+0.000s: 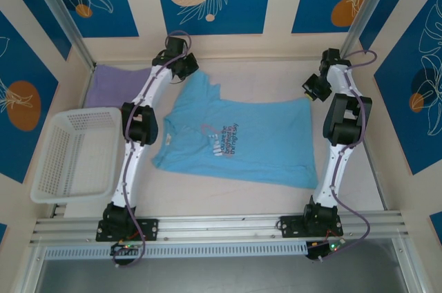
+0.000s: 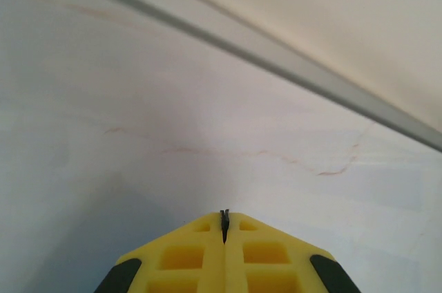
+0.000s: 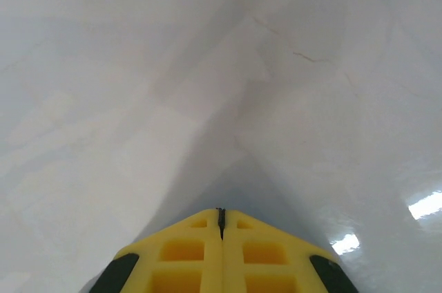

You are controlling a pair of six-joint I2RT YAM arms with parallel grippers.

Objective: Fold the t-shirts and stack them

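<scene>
Sky-blue cloth t-shirt [image 1: 255, 151] sits spread mid-frame, lavender tee [image 1: 114, 86] upper left; my left gripper [image 2: 224, 218] and right gripper [image 3: 221, 215] closed tight.

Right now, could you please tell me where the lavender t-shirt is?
In the top view, the lavender t-shirt lies in the far left corner, just beyond the white basket and left of the left arm.

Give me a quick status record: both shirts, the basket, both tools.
blue t-shirt: spread open in the middle of the table, print up, unfolded
lavender t-shirt: far-left corner, behind the basket, apart from the blue one
basket: left edge of the table
left tool: shut, holding the blue t-shirt's far-left end, over the table
right tool: shut, holding the blue t-shirt's far-right corner, over the table
stack: not started
</scene>
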